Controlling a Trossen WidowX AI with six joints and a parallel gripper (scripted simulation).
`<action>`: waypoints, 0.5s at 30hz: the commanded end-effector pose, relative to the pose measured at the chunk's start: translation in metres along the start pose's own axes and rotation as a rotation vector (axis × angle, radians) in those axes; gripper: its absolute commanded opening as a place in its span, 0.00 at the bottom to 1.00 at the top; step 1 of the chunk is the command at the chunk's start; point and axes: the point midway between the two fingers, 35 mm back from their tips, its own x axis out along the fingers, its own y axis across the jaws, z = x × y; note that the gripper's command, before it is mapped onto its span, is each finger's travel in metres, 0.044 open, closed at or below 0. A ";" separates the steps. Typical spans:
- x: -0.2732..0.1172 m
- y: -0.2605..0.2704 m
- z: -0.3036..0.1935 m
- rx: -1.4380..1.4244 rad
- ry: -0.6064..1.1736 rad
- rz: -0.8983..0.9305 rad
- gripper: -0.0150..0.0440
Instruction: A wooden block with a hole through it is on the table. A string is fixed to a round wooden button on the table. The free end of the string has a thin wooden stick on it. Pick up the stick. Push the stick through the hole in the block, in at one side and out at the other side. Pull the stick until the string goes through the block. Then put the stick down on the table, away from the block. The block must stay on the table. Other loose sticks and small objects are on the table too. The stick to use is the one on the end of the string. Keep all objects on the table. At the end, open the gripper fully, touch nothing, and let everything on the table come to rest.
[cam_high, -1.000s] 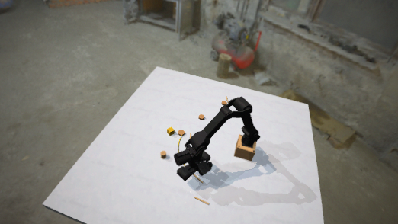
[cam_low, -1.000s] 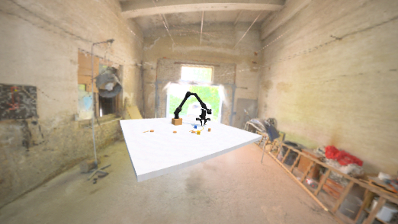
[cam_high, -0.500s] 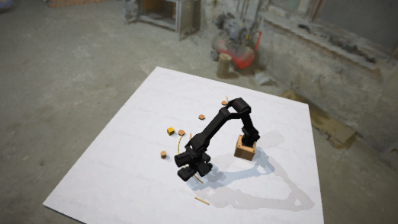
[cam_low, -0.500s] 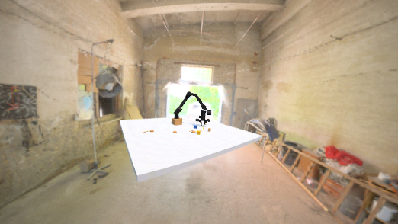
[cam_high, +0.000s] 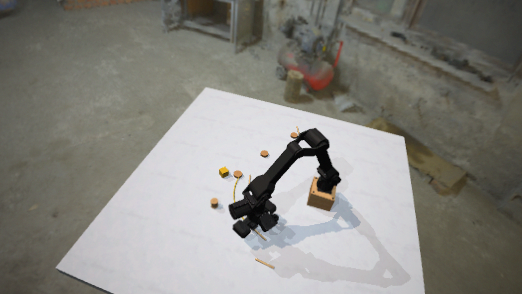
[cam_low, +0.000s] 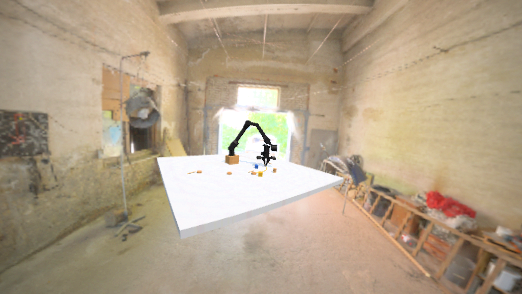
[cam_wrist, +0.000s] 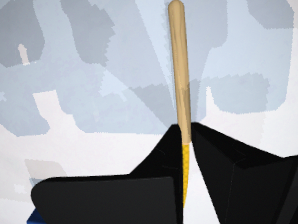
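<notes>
The stick on the string (cam_high: 260, 234) (cam_wrist: 179, 55) lies between the fingers of my gripper (cam_high: 255, 226) (cam_wrist: 184, 129), which is shut on it at its string end. The rest of the stick points out past the fingertips. I cannot tell whether it touches the table. The yellow string (cam_high: 234, 191) (cam_wrist: 185, 167) runs back from that end to a round wooden button (cam_high: 238, 174); the arm hides part of it. A brown wooden block (cam_high: 321, 198) (cam_low: 232, 160) shows at the foot of the arm. I cannot make out a hole in it.
A loose stick (cam_high: 265, 263) lies beyond the gripper; another (cam_high: 250, 179) shows behind the arm. A yellow cube (cam_high: 223, 172) (cam_low: 260, 174), a blue cube (cam_low: 256, 166) (cam_wrist: 35, 218), a small wooden cylinder (cam_high: 214, 202) and other buttons (cam_high: 264, 153) (cam_high: 294, 135) lie around.
</notes>
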 end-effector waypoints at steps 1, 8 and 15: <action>0.000 0.000 0.000 0.000 0.000 0.000 0.25; -0.005 0.000 0.000 0.000 0.000 0.000 0.25; -0.014 -0.001 0.000 0.000 0.000 0.000 0.25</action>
